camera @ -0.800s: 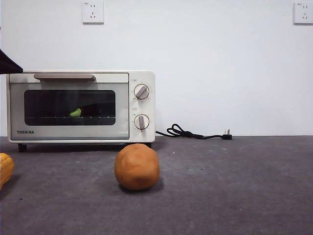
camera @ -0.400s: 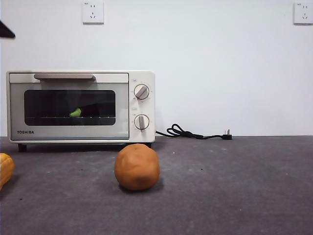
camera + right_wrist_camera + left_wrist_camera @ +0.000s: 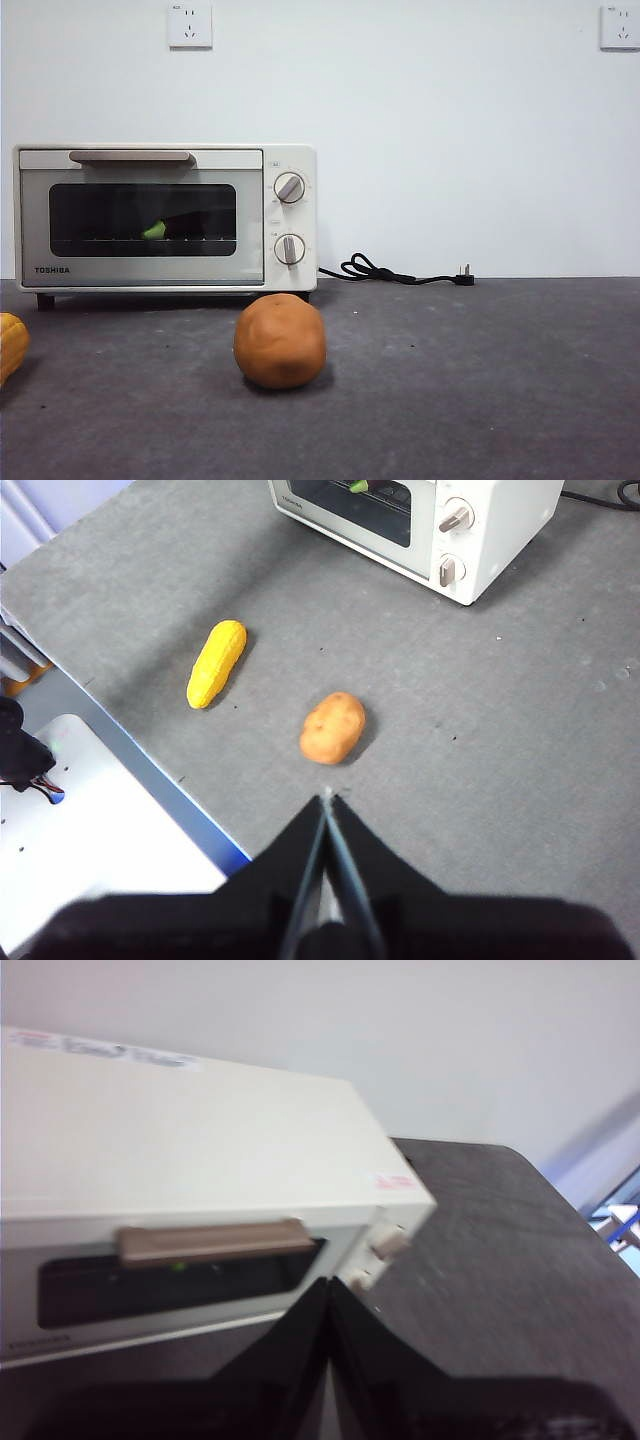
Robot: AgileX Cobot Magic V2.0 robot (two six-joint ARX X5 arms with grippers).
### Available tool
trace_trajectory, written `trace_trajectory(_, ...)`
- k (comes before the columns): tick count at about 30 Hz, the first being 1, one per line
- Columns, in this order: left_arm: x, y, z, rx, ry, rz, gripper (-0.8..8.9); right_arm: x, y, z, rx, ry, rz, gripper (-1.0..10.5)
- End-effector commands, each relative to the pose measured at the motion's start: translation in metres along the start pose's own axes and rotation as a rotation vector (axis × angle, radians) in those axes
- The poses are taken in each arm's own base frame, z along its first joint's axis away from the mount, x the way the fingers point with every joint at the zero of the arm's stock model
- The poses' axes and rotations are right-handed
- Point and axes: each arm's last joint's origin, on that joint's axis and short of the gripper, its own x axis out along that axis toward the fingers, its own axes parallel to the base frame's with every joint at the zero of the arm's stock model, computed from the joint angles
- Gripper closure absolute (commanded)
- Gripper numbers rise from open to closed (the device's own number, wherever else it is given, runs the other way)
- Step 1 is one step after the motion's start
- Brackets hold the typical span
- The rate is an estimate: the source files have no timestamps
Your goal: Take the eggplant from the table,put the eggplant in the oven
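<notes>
At the far left of the table: the oven (image 3: 165, 218) stood against the white wall, door shut, handle bar across the top of the door
Eggplant: the eggplant (image 3: 158, 230) lay inside the oven on the wire rack, its green cap showing through the dark glass; the purple body was hard to make out in the front view
Table: the table (image 3: 480, 380) ran dark grey across the whole front view; its near-left edge showed in the right wrist view, dropping off to a white surface beside it
Open room: the right half of the table lay bare from the oven's knobs out to the right, save for the black cord (image 3: 395, 272) and its plug along the far edge by the wall
Brown lump: the orange-brown lump (image 3: 280, 340) sat near the middle, in front of the oven's right corner and apart from it
Yellow item: the ribbed yellow item (image 3: 216, 663) lay left of the lump, well apart from it, towards the table's left edge
Left gripper: the left gripper (image 3: 330, 1295) hung above and in front of the oven's handle, jaws pressed together, holding nothing
Right gripper: the right gripper (image 3: 326, 805) hung high over the near table, jaws closed and empty, the lump just beyond its tips
Change: the black arm tip seen at the upper left edge of the front view half a second earlier had left that view; nothing on the table had moved
</notes>
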Motion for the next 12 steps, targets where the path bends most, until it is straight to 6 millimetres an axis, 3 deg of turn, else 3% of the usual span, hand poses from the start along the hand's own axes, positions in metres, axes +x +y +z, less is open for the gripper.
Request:
trace_trajectory(1, -0.019, -0.022, -0.005, 0.041, -0.002, 0.022, 8.20, 0.002, 0.000, -0.003, 0.008, 0.031, -0.002, 9.5)
trace_trajectory(7, -0.062, -0.059, -0.025, 0.053, 0.013, 0.075, 8.20, 0.002, 0.000, -0.003, 0.009, 0.031, -0.002, 9.5)
trace_trajectory(12, -0.091, -0.078, -0.040, 0.059, 0.008, 0.084, 8.20, 0.002, 0.000, -0.003, 0.009, 0.031, -0.002, 9.5)
